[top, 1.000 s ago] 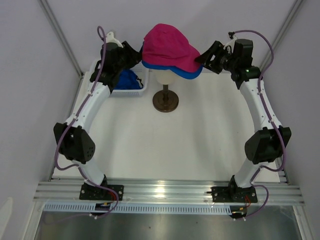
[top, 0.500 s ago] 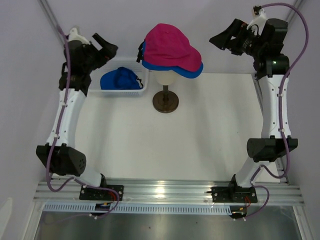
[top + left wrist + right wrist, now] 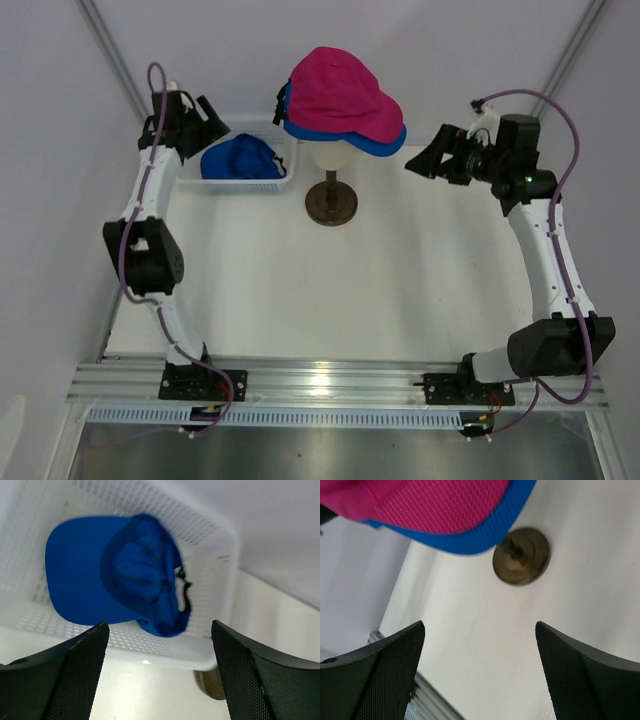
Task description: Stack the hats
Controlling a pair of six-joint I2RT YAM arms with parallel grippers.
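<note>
A magenta pink hat (image 3: 335, 90) lies on top of a bright blue hat (image 3: 385, 143), both on the cream mannequin head (image 3: 330, 157). They also show in the right wrist view, pink hat (image 3: 435, 505) over blue hat (image 3: 485, 530). A second blue hat (image 3: 243, 158) lies in the white mesh basket (image 3: 250, 186); it also shows in the left wrist view (image 3: 120, 580). My left gripper (image 3: 207, 118) is open and empty, above the basket's left end. My right gripper (image 3: 422, 162) is open and empty, to the right of the stacked hats.
The mannequin's dark round stand (image 3: 331, 203) sits on the white table, also in the right wrist view (image 3: 521, 556). The basket (image 3: 220, 580) is at the back left against the wall. An aluminium rail (image 3: 330, 385) runs along the near edge.
Both arms have moved away from the stacked hats, first up and outward. Now the left gripper hangs over the basket and the right gripper has come down beside the mannequin. The hats have not moved.
</note>
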